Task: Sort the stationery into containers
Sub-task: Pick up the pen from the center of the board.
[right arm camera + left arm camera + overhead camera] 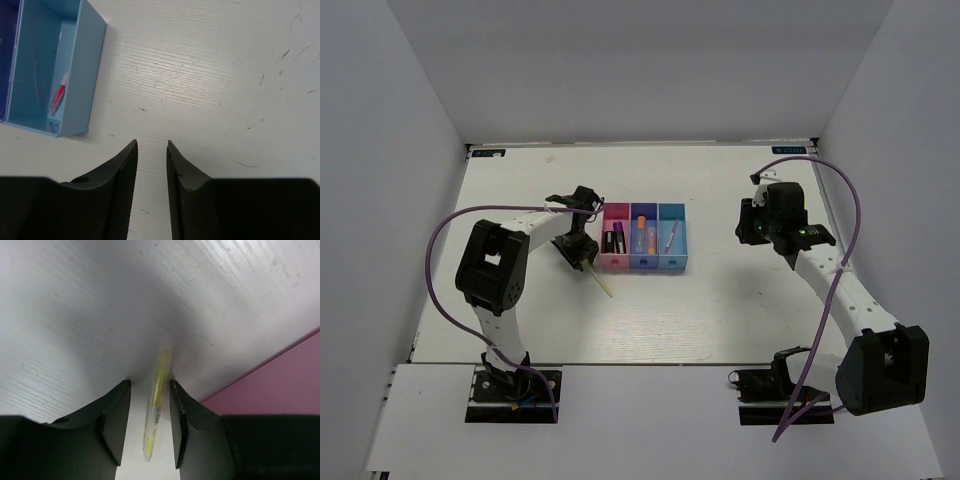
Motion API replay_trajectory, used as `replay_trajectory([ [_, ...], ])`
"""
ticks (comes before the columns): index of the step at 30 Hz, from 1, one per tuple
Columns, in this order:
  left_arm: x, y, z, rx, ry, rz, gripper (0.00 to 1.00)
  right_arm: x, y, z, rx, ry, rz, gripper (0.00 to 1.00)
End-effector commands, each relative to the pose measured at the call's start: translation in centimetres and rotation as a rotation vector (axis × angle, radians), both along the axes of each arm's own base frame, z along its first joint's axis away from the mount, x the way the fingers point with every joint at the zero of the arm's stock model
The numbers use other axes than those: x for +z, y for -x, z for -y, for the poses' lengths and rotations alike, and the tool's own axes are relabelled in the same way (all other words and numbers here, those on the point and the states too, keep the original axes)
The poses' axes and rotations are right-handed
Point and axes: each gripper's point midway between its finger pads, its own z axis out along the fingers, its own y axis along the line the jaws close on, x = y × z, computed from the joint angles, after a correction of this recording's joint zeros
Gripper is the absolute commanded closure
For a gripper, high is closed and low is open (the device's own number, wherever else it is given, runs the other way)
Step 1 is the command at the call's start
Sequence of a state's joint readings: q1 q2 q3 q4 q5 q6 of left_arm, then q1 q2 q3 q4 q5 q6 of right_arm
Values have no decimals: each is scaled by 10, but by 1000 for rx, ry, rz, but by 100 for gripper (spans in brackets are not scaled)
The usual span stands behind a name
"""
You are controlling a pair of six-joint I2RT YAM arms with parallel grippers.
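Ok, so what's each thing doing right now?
Left gripper: open, one finger on each side of the yellow pen.
Yellow pen: between those fingers, not squeezed, outside the bins.
Right gripper: open, empty.
Pink bin: dark markers inside.
Blue bin: orange marker inside.
Teal bin: red pen inside.

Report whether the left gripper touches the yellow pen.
Cannot tell. In the left wrist view the yellow pen lies inside the open left gripper, very near one finger.
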State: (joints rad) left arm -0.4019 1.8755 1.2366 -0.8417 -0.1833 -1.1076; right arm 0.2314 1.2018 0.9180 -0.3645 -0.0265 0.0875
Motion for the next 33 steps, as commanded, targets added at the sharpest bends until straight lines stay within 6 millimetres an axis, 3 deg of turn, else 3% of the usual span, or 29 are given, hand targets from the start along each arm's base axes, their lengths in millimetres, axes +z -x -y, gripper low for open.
replay_trajectory([
  [1, -1, 9, -6, 10, -36, -21, 53, 8, -1, -2, -3, -28, 21, 67],
  [6, -8, 22, -19, 8, -82, -56, 53, 11, 0, 1, -13, -41, 27, 67],
  [10, -17, 34, -26, 14, -103, -81, 59, 13, 0, 1, -12, -53, 29, 67],
  [22, -35, 54, -31, 20, -102, -92, 98, 15, 1, 3, -20, -88, 19, 67],
  [25, -28, 56, -32, -19, -102, -75, 100, 15, 2, 5, -23, -92, 19, 67],
  [28, -1, 54, -27, -105, -120, 2, 100, 16, 2, 4, -21, -98, 20, 67],
  [29, 21, 51, -29, -120, -128, 72, 100, 15, 2, 3, -19, -102, 16, 67],
  [33, 60, 62, -11, -243, -128, 191, 100, 15, 2, 5, -19, -104, 16, 65],
])
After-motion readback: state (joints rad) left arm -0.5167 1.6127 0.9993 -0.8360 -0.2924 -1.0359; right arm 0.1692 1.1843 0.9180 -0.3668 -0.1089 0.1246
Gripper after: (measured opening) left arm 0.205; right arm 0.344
